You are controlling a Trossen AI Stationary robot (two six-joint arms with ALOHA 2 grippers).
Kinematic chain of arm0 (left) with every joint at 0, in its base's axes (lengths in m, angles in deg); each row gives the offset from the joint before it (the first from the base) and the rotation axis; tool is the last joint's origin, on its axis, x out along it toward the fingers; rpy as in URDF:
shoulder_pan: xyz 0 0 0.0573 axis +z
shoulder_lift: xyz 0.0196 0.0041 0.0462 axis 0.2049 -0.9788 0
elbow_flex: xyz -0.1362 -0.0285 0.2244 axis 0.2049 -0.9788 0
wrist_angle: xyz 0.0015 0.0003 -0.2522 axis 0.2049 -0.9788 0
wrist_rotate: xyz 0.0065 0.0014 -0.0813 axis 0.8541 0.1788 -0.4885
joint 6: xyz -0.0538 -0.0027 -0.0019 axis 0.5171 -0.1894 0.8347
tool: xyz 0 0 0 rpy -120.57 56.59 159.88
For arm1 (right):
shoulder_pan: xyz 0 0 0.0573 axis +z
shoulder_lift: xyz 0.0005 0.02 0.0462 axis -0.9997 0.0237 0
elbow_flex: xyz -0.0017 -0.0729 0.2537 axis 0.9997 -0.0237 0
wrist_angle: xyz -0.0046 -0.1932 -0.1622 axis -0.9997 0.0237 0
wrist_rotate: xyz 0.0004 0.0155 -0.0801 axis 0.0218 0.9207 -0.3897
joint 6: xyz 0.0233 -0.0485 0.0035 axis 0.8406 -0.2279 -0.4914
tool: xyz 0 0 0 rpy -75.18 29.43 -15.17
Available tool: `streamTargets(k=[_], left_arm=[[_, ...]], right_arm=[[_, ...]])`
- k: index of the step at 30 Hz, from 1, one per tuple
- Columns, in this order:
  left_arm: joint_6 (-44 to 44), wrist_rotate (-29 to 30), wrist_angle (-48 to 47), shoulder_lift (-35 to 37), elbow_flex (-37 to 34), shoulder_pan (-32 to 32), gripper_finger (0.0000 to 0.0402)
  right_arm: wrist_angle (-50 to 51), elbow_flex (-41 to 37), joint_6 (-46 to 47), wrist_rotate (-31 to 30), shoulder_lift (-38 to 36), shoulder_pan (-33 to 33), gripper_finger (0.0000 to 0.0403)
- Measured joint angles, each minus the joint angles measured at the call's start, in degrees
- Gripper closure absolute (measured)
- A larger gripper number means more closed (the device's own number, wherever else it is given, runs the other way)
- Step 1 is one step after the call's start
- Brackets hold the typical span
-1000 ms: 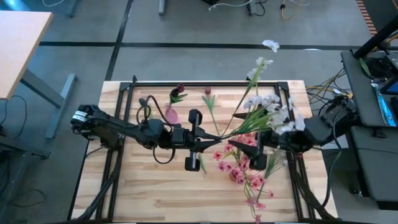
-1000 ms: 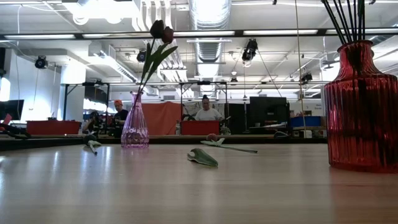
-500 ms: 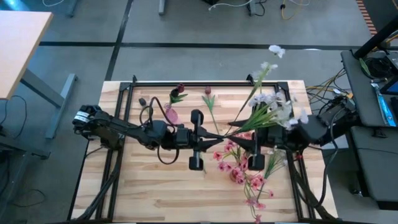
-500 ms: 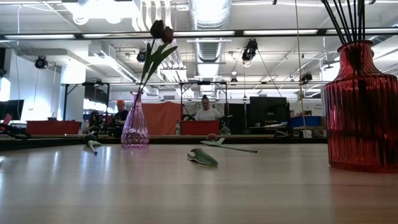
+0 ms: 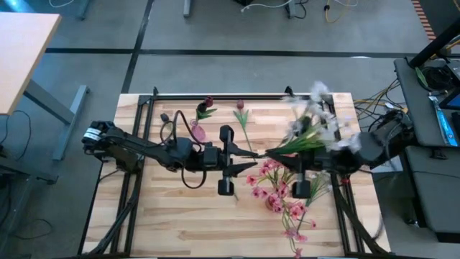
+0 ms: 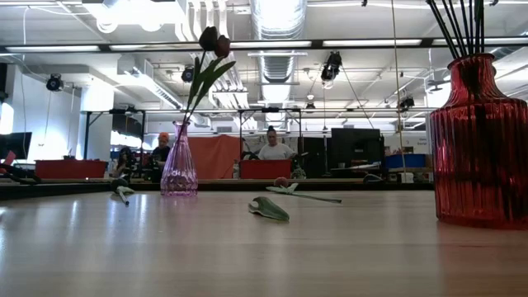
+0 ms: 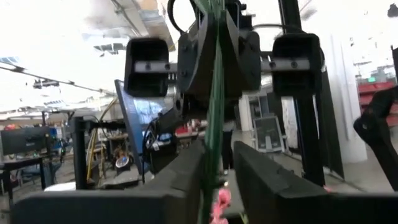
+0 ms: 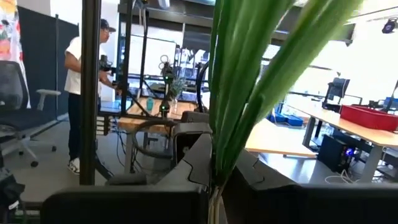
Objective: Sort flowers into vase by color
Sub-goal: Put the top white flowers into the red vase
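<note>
The right pincer (image 5: 282,160) is clamped on the whitish flower spray (image 5: 314,124) stem, taking it from the slackening left pincer (image 5: 243,160) for vase sorting.

Both arms stretched toward each other mid-table, end effectors nearly nose to nose: right end effector (image 5: 286,160) clamped tight, left end effector (image 5: 253,157) fingers just slightly parted.

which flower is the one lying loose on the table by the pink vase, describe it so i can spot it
Start in the high view at the back edge of the wooden table, where the small pink vase holds a dark maroon bud. Just to the vase's right lies the single maroon tulip, bud toward the back rail and green stem running toward the middle. Unlike the pink spray nearer the front, it has one dark bloom.
</note>
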Motion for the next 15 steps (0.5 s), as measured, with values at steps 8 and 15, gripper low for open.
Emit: streamTargets(k=[8, 15], left_arm=[[-1.0, 0.2, -17.0, 4.9, 0.1, -0.1, 0.0191], [3.9, 2.8, -42.5, 12.9, 0.0, -0.9, 0.0149]], right_arm=[[13.5, 8.4, -5.4, -23.6, -1.1, 7.4, 0.039], [46.2, 12.5, 16.3, -44.5, -3.2, 11.8, 0.039]])
